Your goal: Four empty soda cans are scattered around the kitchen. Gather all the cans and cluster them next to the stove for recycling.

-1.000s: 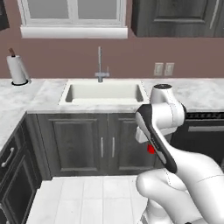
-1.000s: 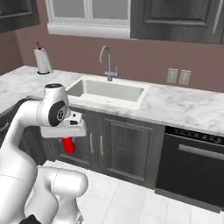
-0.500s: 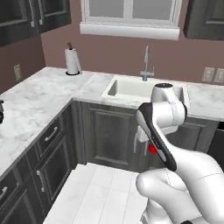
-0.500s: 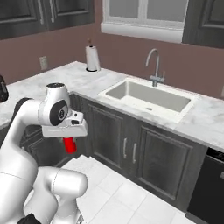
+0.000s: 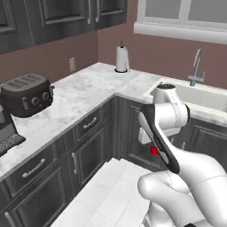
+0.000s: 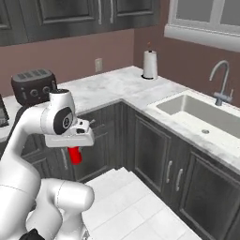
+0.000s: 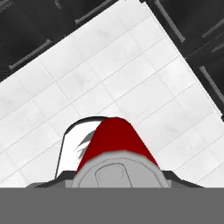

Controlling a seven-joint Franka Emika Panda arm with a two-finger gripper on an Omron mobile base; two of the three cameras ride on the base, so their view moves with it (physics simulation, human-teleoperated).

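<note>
Since a second ago the base has swung from the sink toward the corner counter; the gripper keeps its hold on the red soda can, hanging below the hand; carry it level until the stove appears
</note>
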